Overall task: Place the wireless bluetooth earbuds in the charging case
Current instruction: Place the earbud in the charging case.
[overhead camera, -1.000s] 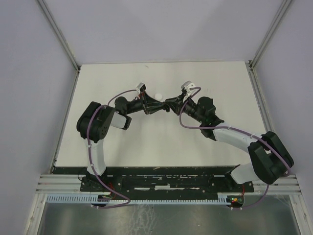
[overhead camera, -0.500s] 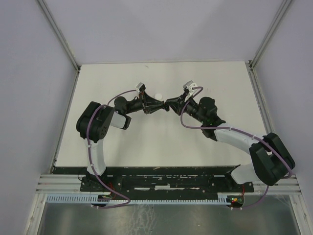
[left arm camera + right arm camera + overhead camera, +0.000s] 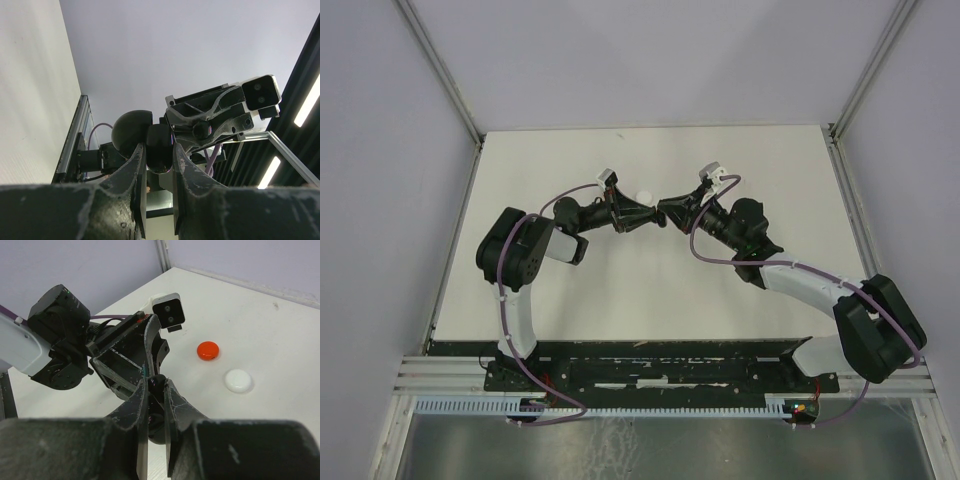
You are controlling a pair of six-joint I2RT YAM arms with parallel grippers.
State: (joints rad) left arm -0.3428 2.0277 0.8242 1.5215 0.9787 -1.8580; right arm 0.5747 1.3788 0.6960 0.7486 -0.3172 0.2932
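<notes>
My two grippers meet tip to tip above the middle of the table. The left gripper (image 3: 652, 218) (image 3: 159, 167) is shut on a black, rounded charging case (image 3: 159, 150), whose dome-shaped lid (image 3: 132, 132) stands beside the fingers. The right gripper (image 3: 668, 208) (image 3: 156, 390) is shut on a small glossy black piece that looks like an earbud (image 3: 157, 384), held right against the case (image 3: 159, 427). No other earbud shows.
A red round disc (image 3: 207, 350) and a white round disc (image 3: 238, 380) (image 3: 643, 195) lie on the white table just beyond the grippers. Walls close in the table's left, far and right sides (image 3: 470, 140).
The right wrist has turned and shifted slightly toward the far right, its tips staying at the case. The left arm has not moved.
</notes>
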